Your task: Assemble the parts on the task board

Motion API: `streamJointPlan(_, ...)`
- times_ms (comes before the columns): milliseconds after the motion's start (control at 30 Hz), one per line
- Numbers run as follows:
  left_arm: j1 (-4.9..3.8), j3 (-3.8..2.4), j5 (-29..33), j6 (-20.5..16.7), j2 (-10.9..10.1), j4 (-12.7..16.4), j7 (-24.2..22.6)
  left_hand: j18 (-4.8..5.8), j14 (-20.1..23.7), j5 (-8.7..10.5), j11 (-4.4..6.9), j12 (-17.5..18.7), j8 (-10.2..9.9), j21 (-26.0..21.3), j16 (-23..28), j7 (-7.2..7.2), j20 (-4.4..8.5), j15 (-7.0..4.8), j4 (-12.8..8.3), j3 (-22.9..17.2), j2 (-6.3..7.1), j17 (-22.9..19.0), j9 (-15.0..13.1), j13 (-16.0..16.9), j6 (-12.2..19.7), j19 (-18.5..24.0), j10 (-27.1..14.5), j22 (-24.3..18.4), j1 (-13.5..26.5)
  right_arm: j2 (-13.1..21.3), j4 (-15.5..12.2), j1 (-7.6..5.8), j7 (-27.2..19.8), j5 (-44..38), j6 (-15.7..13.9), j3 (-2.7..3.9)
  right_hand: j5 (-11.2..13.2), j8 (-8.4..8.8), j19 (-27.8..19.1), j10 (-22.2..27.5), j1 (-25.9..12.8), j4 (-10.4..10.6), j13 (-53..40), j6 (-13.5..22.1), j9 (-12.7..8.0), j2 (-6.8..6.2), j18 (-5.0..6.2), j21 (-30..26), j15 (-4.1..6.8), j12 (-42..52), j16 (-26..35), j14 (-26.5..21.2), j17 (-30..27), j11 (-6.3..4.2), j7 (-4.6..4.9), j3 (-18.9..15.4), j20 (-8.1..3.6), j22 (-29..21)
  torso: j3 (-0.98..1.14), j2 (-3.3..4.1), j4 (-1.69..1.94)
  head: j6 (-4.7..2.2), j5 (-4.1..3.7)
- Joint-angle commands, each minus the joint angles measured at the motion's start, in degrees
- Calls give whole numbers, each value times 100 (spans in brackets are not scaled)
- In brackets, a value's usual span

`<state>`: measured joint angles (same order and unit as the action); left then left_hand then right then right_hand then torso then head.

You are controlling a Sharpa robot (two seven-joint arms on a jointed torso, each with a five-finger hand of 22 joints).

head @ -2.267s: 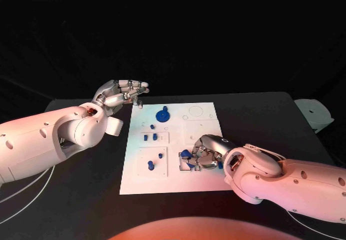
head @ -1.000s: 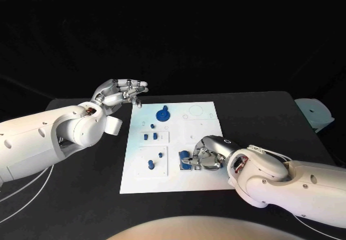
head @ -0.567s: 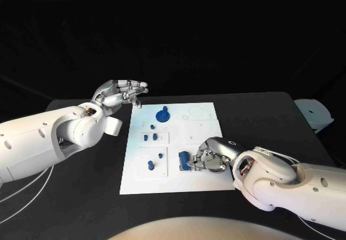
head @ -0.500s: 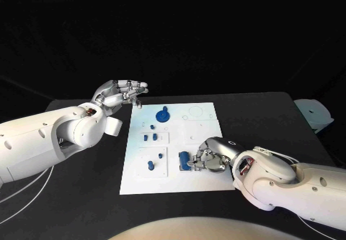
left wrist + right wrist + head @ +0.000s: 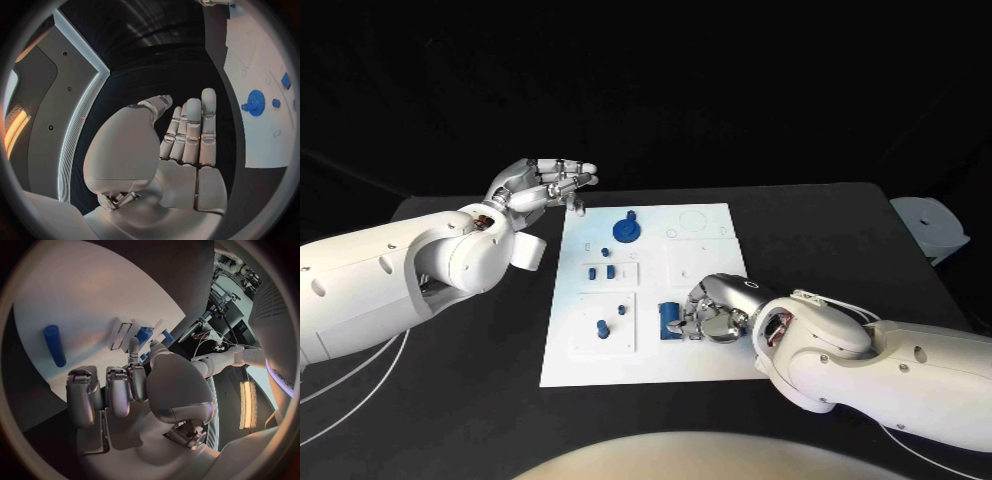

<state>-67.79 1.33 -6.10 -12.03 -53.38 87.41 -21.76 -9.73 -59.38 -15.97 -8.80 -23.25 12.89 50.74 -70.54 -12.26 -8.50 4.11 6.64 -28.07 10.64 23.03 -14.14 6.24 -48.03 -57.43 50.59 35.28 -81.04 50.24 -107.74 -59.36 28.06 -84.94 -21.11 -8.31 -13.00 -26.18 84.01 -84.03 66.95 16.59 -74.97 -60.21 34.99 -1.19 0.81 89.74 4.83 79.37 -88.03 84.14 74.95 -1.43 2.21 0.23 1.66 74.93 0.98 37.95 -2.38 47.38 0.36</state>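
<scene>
The white task board [image 5: 646,350] lies in the middle of the table. A blue gear with a knob [image 5: 627,230] sits near its far end, also seen as the gear [image 5: 254,102]. Small blue parts [image 5: 602,271] and two blue pegs [image 5: 610,320] stand on the board's left half. A blue cylinder [image 5: 671,318] lies on the board, seen too as the cylinder [image 5: 54,345]. My right hand [image 5: 711,310] hovers beside it with fingers [image 5: 94,390] curled in and nothing visible in them. My left hand [image 5: 545,185] hovers off the board's far left corner, fingers [image 5: 190,130] straight and holding nothing.
A white container [image 5: 929,228] stands at the table's right edge. Black tabletop [image 5: 834,230] lies bare to the right of the board, and my left forearm [image 5: 387,280] stretches over the table on the left.
My right hand has shifted a little toward the blue cylinder. Earlier, two blue bits showed at its fingers; now one upright-lying cylinder is beside it. The left hand has stayed put.
</scene>
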Motion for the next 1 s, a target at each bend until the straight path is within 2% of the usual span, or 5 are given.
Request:
streamJointPlan(33, -4, -3, 22, 74, 9, 17, -27, -86, 40, -15, -5, -11, 12, -20, -35, -42, -54, 6, 5, -28, -12, -6, 5, 9, 45, -1, -33, -5, 64, -33, 23, 15, -42, 35, 168, -4, 1, -2, 599, -198, 120, -20, -906, 48, -15, -11, -81, 26, 34, 15, -31, 500, 1059, -33, 7, 25, -48, 1507, -3, -2, -2, 8, 2)
streamJointPlan(400, -5, -3, 22, 70, -2, 19, -26, -86, 40, -15, -5, -11, 12, -20, -35, -42, -54, 6, 5, -28, -12, -6, 5, 9, 45, -1, -33, -5, 64, -3, 31, 24, -9, -101, -4, -7, 99, 8, 599, -199, 398, -32, -913, 47, -46, -74, -81, 26, 38, 12, -27, 498, 1052, -38, 1, 24, -51, 1507, 5, -5, -8, 12, -5)
streamJointPlan(700, -5, -3, 22, 73, -8, 9, -26, -86, 42, -16, -7, -24, 16, -24, -40, -43, -56, 8, 9, -32, -19, -10, 9, 9, 53, -1, -48, -8, 74, 364, -166, -50, -520, 197, -815, 8, -96, 131, 599, 0, 728, -22, -669, 191, -130, -88, -81, 26, 2, -455, 53, 455, 865, 10, 62, 80, -28, 1507, 0, -12, -14, -26, -37)
streamJointPlan(933, -5, -2, 22, 70, -12, 38, -25, -86, 42, -16, -7, -27, 17, -25, -41, -43, -56, 8, 9, -33, -21, -10, 10, 9, 54, -1, -49, -9, 75, 852, -245, -190, -605, 391, -772, 12, 16, 359, 599, 69, 905, -18, -591, 375, -261, -218, -81, 26, -77, -610, 55, 456, 880, 110, 184, 31, 35, 1507, -13, 6, -5, -67, -105)
streamJointPlan(1000, -5, -2, 22, 68, -16, 53, -29, -86, 43, -15, -7, -30, 19, -25, -42, -43, -56, 8, 9, -32, -20, -11, 10, 9, 54, -1, -51, -10, 76, 997, -220, -209, -582, 372, -681, 11, 43, 393, 599, 77, 967, -27, -588, 383, -282, -250, -81, 26, -94, -620, 56, 456, 881, 126, 200, 18, 51, 1507, -13, 8, -21, -73, -120)
